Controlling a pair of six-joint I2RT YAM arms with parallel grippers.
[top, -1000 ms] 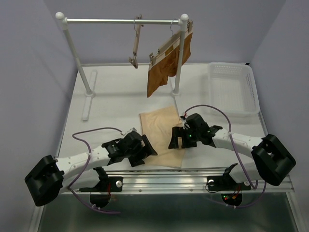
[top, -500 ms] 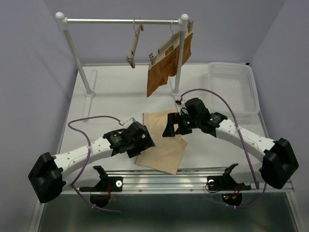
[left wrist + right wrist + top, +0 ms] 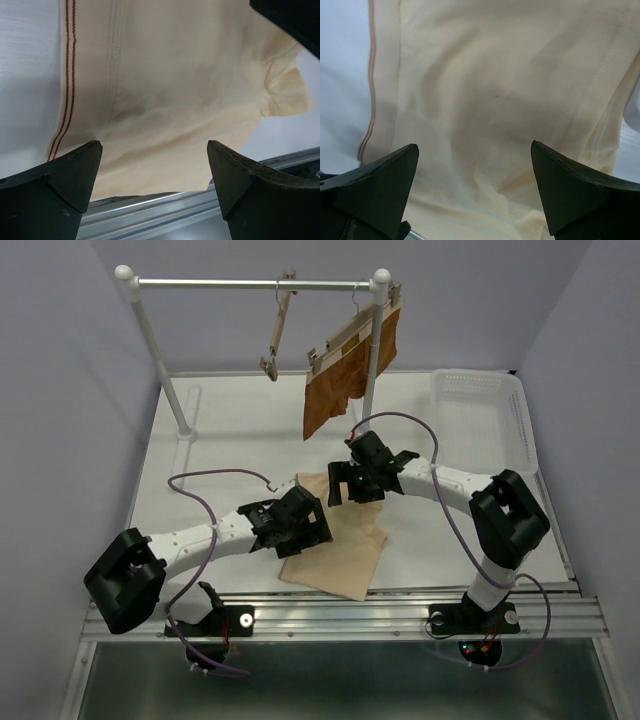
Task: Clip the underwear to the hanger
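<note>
The beige underwear lies flat on the table near the front edge, its upper part under both grippers. My left gripper is open and empty over its left side. In the left wrist view the fingers stand wide apart above the cloth. My right gripper is open and empty over the cloth's far edge. The right wrist view shows wide-apart fingers over creased cloth. The bare wooden hanger hangs tilted from the rail, far from both grippers.
A second wooden hanger with rust-brown cloth hangs at the right end of the white rack. The rack's right post stands just behind my right gripper. A white mesh basket sits at the back right. A metal rail runs along the front edge.
Both grippers moved away from the front edge toward the middle, the right one farther back and left. The underwear shifted and turned slightly a second ago and now lies still.
</note>
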